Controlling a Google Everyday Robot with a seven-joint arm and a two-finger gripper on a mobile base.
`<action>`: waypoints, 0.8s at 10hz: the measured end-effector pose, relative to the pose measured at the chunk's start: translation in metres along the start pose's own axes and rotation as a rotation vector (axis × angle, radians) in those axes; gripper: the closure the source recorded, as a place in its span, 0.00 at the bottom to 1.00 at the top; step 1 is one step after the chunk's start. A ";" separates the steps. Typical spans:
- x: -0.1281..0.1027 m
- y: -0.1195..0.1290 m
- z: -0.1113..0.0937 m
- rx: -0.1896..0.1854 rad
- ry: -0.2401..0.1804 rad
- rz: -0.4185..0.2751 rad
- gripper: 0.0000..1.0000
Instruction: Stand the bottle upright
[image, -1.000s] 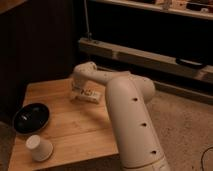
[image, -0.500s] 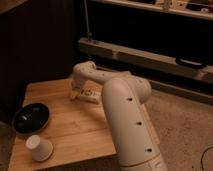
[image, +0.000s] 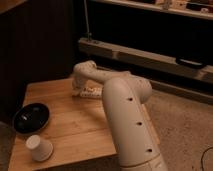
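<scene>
The bottle (image: 91, 92) is a small whitish thing lying on its side at the far middle of the wooden table (image: 75, 127). My gripper (image: 80, 86) is at the end of the white arm (image: 125, 115), low over the table and right at the bottle's left end. The wrist hides where the gripper meets the bottle, so I cannot tell whether they touch.
A black bowl (image: 31, 117) sits at the table's left edge. A white paper cup (image: 39, 148) stands upside down near the front left corner. A dark wall stands behind the table, with dark shelving (image: 150, 55) to the right and speckled floor (image: 185, 130) below.
The arm's big segment has leaned slightly to the left. The gripper stays by the bottle, and the bottle has shifted and turned slightly.
</scene>
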 end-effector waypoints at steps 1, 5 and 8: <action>0.000 -0.002 -0.005 0.000 -0.003 0.007 0.87; -0.005 -0.016 -0.065 -0.009 -0.080 0.055 0.87; -0.004 -0.017 -0.124 -0.023 -0.185 0.083 0.87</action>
